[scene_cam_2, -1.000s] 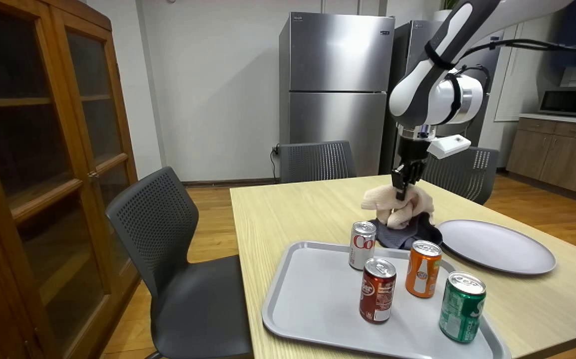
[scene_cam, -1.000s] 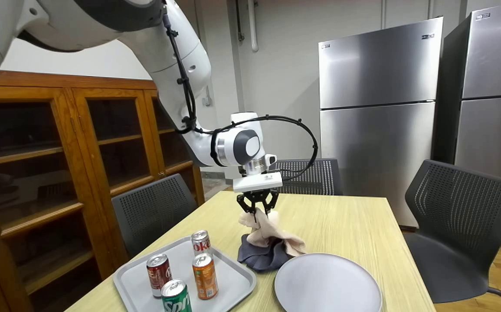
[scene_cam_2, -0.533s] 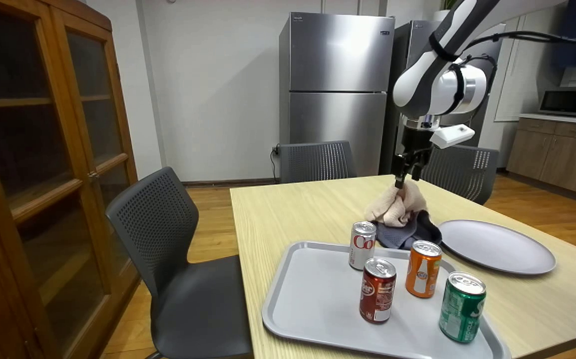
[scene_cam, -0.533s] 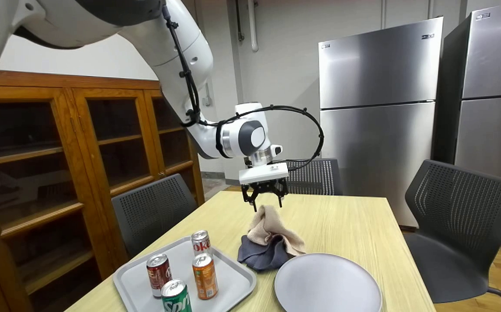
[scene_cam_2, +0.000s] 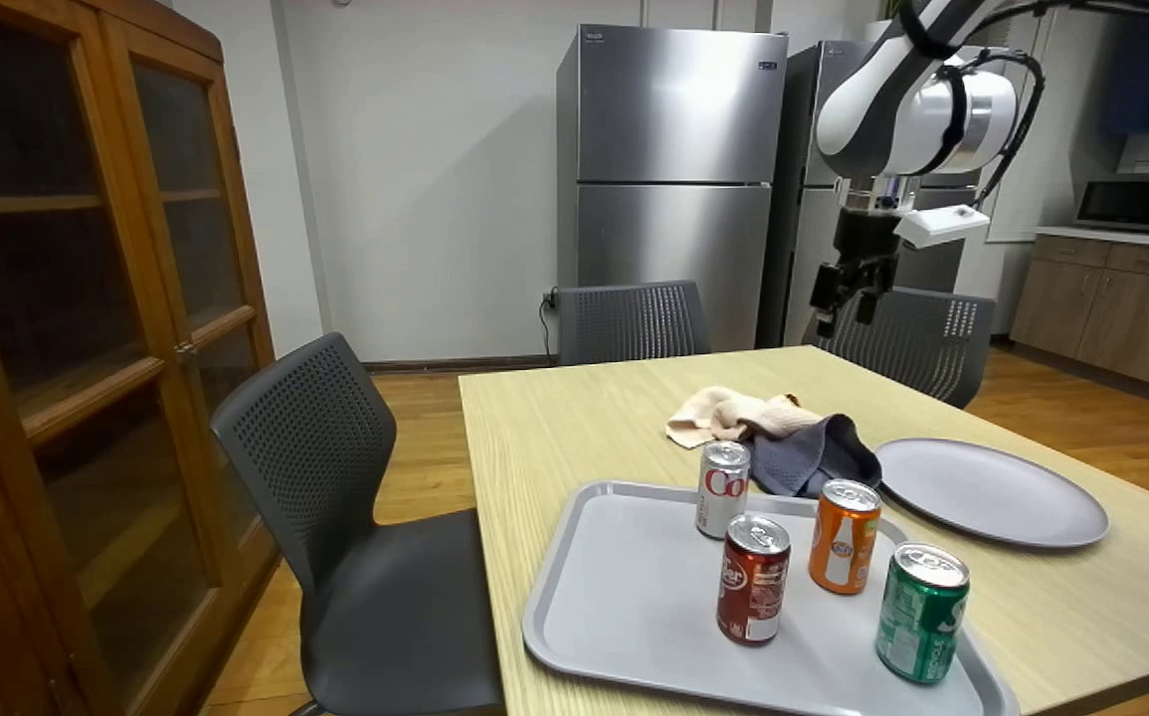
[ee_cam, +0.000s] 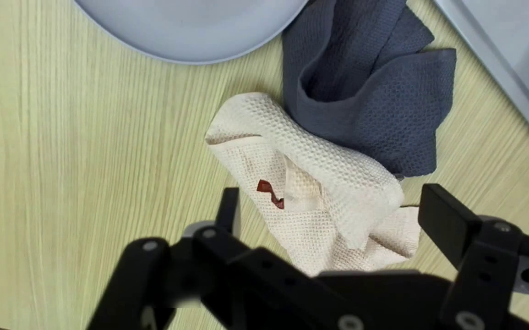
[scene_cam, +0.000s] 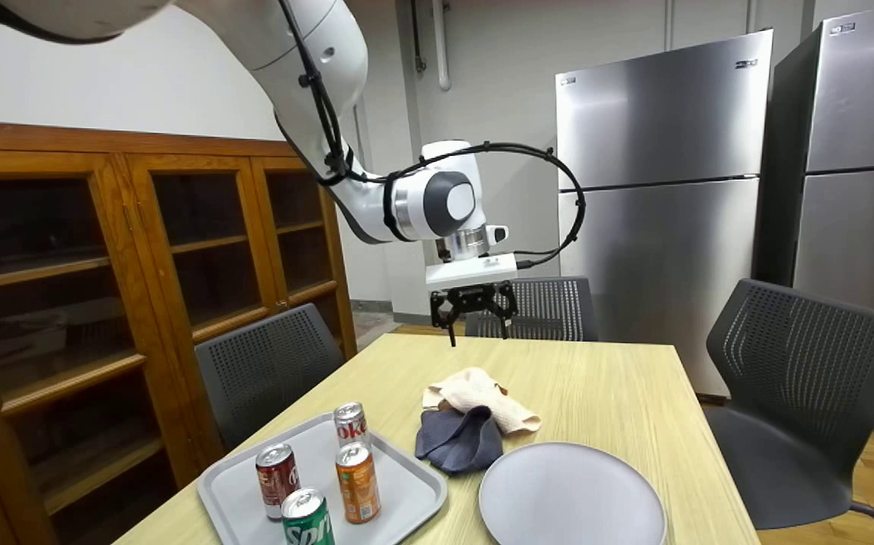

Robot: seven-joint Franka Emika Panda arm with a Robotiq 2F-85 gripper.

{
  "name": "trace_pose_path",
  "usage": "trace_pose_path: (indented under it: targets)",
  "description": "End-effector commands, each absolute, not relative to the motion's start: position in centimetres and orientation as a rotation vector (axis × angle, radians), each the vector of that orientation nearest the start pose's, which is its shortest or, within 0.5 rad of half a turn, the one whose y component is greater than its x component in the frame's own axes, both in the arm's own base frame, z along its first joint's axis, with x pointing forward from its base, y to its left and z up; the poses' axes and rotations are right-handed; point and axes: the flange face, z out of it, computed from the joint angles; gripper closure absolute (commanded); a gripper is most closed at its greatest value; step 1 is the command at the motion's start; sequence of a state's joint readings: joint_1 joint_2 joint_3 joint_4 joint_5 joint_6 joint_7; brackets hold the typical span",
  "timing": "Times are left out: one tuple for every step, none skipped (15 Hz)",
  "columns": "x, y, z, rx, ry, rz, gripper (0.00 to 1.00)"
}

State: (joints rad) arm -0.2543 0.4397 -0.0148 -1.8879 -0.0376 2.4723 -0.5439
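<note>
My gripper (scene_cam: 479,341) hangs over the table, apart from everything below it. Its fingers (ee_cam: 447,220) are spread wide with nothing between them. Lower down lies a crumpled cream cloth (ee_cam: 255,114) with a small red tag (ee_cam: 271,192), seen through the gap in the wrist view. The cream cloth (scene_cam_2: 718,413) lies low on the table in both exterior views. Against it and partly under it sits a folded dark blue-grey cloth (scene_cam: 459,439), with an upturned fold in the wrist view. In an exterior view the gripper (scene_cam_2: 845,326) is well above both cloths.
A round grey plate (scene_cam: 573,499) touches or nearly touches the dark cloth. A grey tray (scene_cam_2: 634,587) holds several cans, among them an orange can (scene_cam_2: 845,537) and a green can (scene_cam_2: 922,612). Dark chairs (scene_cam: 807,363) stand around the table (scene_cam: 595,378).
A second ago the fingers were at the top of the bunched-up cream cloth. They have since spread apart and risen, and the cloth has slumped down onto the table.
</note>
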Motion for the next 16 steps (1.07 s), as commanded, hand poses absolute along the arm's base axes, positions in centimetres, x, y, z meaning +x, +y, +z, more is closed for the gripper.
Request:
trace_pose_path:
  targets:
    - [59.5,-17.7,31.2,-3.151,-0.477,-0.164,0.00]
    - [58.9,-17.9,31.4,-3.144,-0.464,-0.163,0.00]
    - [58.4,-17.9,31.7,-3.139,-0.458,-0.159,0.00]
    - [57.8,-17.8,31.8,-3.126,-0.459,-0.150,0.00]
    - [57.3,-17.6,31.9,-3.115,-0.462,-0.139,0.00]
    - [56.7,-17.4,31.8,-3.102,-0.482,-0.135,0.00]
    - [56.3,-17.1,31.9,-3.086,-0.516,-0.149,0.00]
    - [58.2,-17.6,30.9,-3.124,-0.458,-0.148,0.00]
    - [57.9,-17.6,30.9,-3.120,-0.462,-0.147,0.00]
    - [57.9,-17.6,30.8,-3.121,-0.461,-0.147,0.00]
    - [57.9,-17.6,30.7,-3.121,-0.460,-0.144,0.00]
    - [57.9,-17.7,30.5,-3.121,-0.459,-0.141,0.00]
    - [57.9,-17.7,30.4,-3.121,-0.458,-0.139,0.00]
    - [57.9,-17.7,30.4,-3.121,-0.458,-0.138,0.00]
    - [57.9,-17.7,30.4,-3.120,-0.458,-0.138,0.00]
    - [57.9,-17.7,30.4,-3.120,-0.458,-0.138,0.00]
